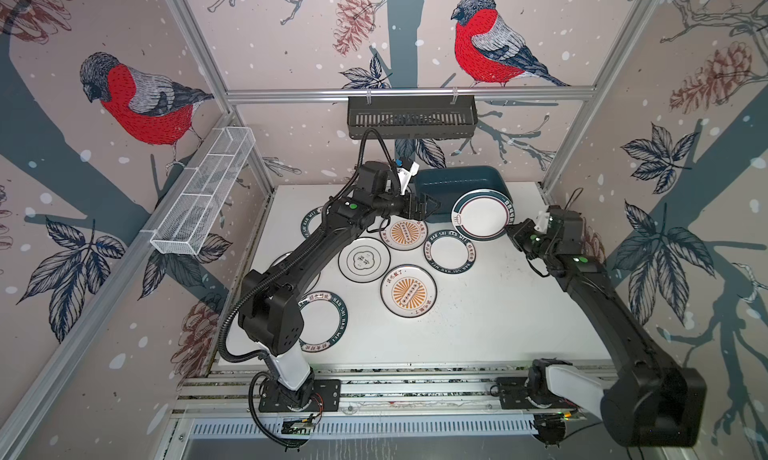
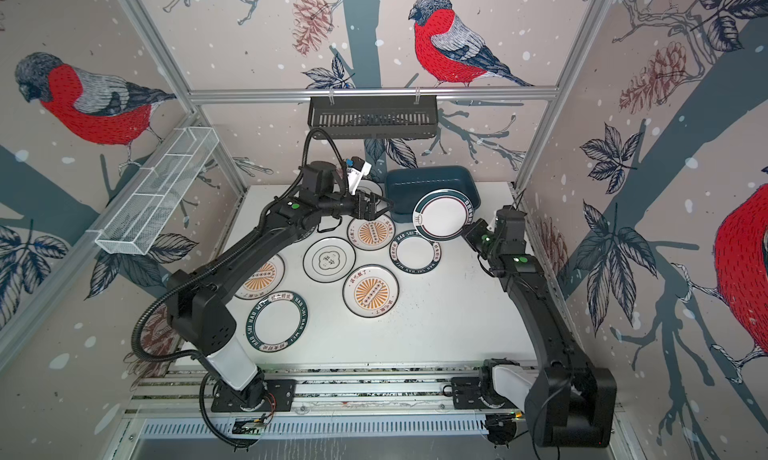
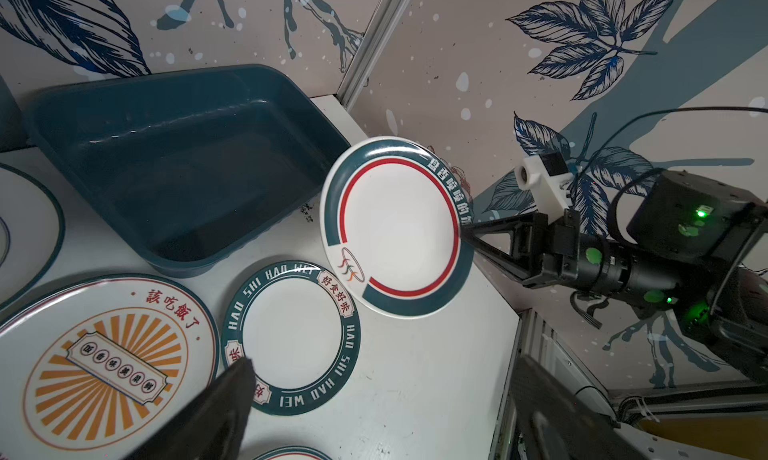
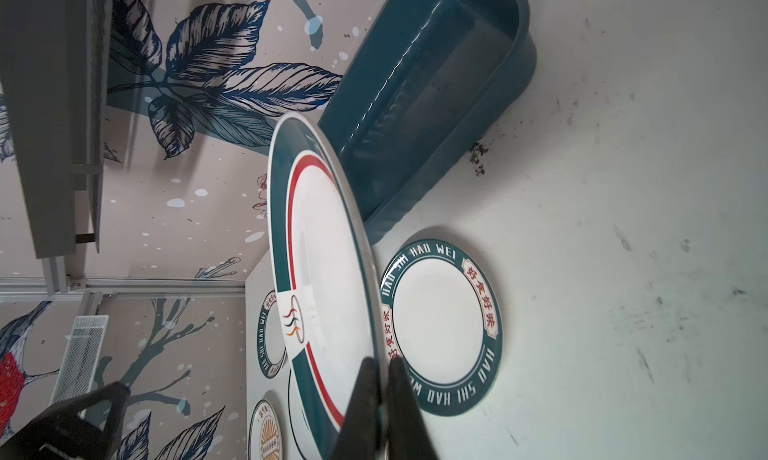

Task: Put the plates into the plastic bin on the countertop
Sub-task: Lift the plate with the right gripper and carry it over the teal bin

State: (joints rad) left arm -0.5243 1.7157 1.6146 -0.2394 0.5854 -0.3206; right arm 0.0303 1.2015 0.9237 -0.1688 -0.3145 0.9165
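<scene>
Right tool (image 4: 383,366) tight on plate (image 4: 328,271) rim, plainest in right wrist view

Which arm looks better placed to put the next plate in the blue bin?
Right: the right gripper is shut on the rim of a lifted plate beside the empty bin. The left gripper hangs open, holding nothing.
</scene>
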